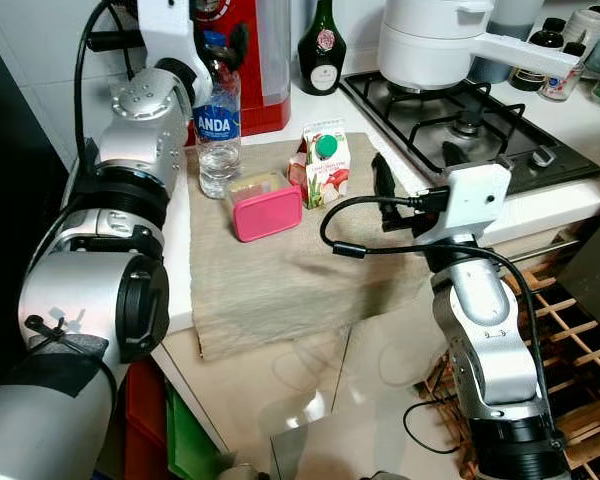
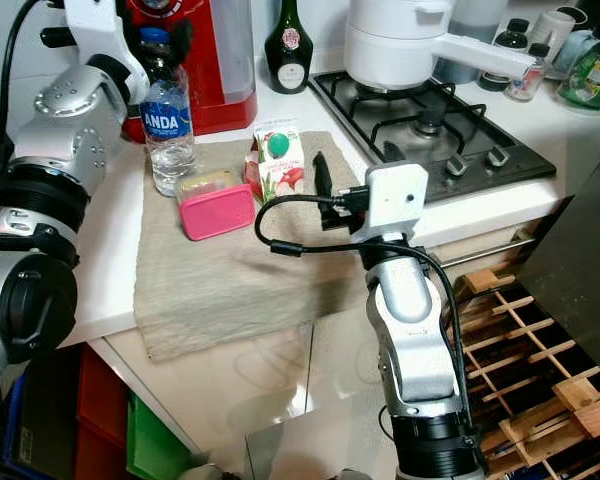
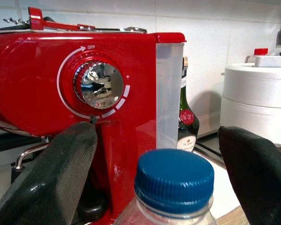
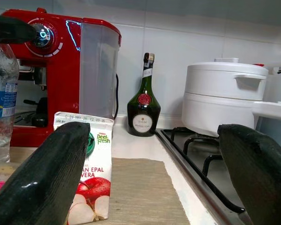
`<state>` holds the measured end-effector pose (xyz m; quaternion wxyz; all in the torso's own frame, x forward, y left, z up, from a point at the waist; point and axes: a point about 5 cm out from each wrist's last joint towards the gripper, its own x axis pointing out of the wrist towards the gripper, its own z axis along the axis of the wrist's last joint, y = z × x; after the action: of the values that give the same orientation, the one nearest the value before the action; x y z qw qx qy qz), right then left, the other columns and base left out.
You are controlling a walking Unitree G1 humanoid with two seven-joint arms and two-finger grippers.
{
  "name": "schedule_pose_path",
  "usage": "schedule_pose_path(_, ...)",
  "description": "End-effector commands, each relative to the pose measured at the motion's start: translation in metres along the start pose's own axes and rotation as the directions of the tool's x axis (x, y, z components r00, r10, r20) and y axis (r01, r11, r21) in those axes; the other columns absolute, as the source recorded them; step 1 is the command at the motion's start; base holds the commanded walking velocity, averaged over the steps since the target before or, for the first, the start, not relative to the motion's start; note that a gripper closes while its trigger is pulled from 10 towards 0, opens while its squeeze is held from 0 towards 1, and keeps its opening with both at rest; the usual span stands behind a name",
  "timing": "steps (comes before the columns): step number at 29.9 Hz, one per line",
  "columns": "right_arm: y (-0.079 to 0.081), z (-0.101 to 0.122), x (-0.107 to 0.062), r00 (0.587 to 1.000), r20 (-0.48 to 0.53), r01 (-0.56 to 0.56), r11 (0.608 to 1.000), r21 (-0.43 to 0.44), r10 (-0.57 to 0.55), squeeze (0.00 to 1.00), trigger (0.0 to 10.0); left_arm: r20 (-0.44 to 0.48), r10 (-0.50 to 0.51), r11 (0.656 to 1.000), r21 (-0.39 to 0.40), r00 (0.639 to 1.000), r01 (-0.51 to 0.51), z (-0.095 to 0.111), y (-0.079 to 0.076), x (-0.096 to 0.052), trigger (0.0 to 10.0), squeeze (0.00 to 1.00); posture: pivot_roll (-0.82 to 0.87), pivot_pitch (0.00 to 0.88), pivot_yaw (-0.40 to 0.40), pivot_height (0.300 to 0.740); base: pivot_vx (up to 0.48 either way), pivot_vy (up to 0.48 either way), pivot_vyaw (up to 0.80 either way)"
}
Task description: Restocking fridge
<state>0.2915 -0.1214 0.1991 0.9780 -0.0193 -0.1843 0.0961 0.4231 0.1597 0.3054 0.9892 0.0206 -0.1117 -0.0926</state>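
so the left gripper (image 3: 161,187) has its jaws spread wide either side of the blue cap of the water bottle (image 1: 218,140), not clamped on it. the neck is slim and the plastic looks thin, so my guess is a squeeze up at the cap could tip it or let it slip. if it goes over, it lands on the pink lunch box (image 1: 266,210) just in front of the bottle, or hits the red coffee machine (image 2: 205,60) right behind it.

the right gripper (image 4: 145,173) has its jaws apart too, aimed past the right side of the juice carton (image 1: 326,165), which stands on the cloth mat (image 1: 280,280) just to the right of the bottle. the carton is light-looking and could be shoved toward the gas hob (image 1: 470,125) if one finger touches first.

contents: the bottle looks mostly full of clear water, cap on. the carton is sealed with a green cap. the lunch box seems to hold something pale, can't tell what. the white pot (image 1: 435,40) on the hob has its lid on, inside is hidden.
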Motion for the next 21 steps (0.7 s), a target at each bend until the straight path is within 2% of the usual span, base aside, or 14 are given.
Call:
schedule_pose_path(1, 0.001, 0.0, 0.002, 1.0, -0.005, -0.003, 1.0, 0.006, 0.003, 0.02, 10.0, -0.026, 0.001, 1.0, -0.002, 1.0, -0.001, -0.004, 0.001, -0.001, 10.0, 0.0, -0.08, 0.0, 0.062, 0.74, 0.0, 0.0, 0.0)
schedule_pose_path(3, 0.002, 0.0, 0.002, 1.0, -0.005, -0.003, 1.0, 0.007, 0.003, 0.02, 10.0, -0.036, -0.004, 1.0, -0.005, 0.999, 0.004, -0.005, 0.001, -0.001, 10.0, 0.0, -0.08, 0.0, 0.063, 0.74, 0.0, 0.0, 0.0)
schedule_pose_path(4, 0.002, 0.0, 0.003, 1.0, -0.006, -0.003, 1.0, 0.009, 0.003, 0.02, 10.0, -0.085, -0.032, 0.999, -0.02, 0.996, 0.03, -0.01, -0.002, -0.001, 10.0, 0.0, -0.08, 0.0, 0.063, 0.74, 0.0, 0.0, 0.0)
schedule_pose_path(7, 0.003, -0.001, 0.004, 1.0, -0.005, -0.004, 1.0, 0.011, 0.004, 0.02, 10.0, -0.134, -0.053, 0.998, -0.03, 0.99, 0.049, -0.019, -0.005, -0.002, 10.0, 0.0, -0.08, 0.0, 0.062, 0.74, 0.0, 0.0, 0.0)
schedule_pose_path(10, 0.002, -0.001, 0.005, 1.0, -0.004, -0.005, 1.0, 0.011, 0.005, 0.02, 10.0, -0.135, -0.039, 0.999, -0.026, 0.99, 0.036, -0.02, -0.004, -0.002, 10.0, 0.0, -0.08, 0.0, 0.063, 0.74, 0.0, 0.0, 0.0)
schedule_pose_path(11, 0.002, -0.001, 0.005, 1.0, -0.004, -0.006, 1.0, 0.01, 0.006, 0.03, 10.0, -0.128, -0.014, 1.0, -0.021, 0.992, 0.012, -0.02, -0.001, -0.003, 8.8, 0.0, -0.08, 0.0, 0.063, 0.74, 0.0, 0.0, 0.0)
schedule_pose_path(12, 0.003, -0.001, 0.005, 1.0, -0.002, -0.006, 1.0, 0.01, 0.007, 0.02, 10.0, -0.119, 0.002, 1.0, -0.025, 0.993, -0.006, -0.019, 0.003, -0.004, 0.0, 0.0, -0.08, 0.0, 0.064, 0.74, 0.0, 0.0, 0.0)
schedule_pose_path(16, 0.002, -0.001, 0.009, 1.0, 0.0, -0.009, 1.0, 0.01, 0.008, 0.02, 10.0, -0.102, 0.029, 0.999, -0.03, 0.994, -0.032, -0.017, 0.011, -0.007, 0.0, 0.0, -0.07, 0.0, 0.056, 0.74, 0.0, 0.0, 0.0)
schedule_pose_path(21, 0.003, -0.001, 0.011, 1.0, 0.004, -0.014, 1.0, 0.01, 0.014, 0.02, 10.0, -0.087, 0.032, 0.999, -0.031, 0.996, -0.035, -0.014, 0.013, -0.007, 0.0, 0.0, -0.06, 0.0, 0.053, 0.74, 0.0, 0.0, 0.0)
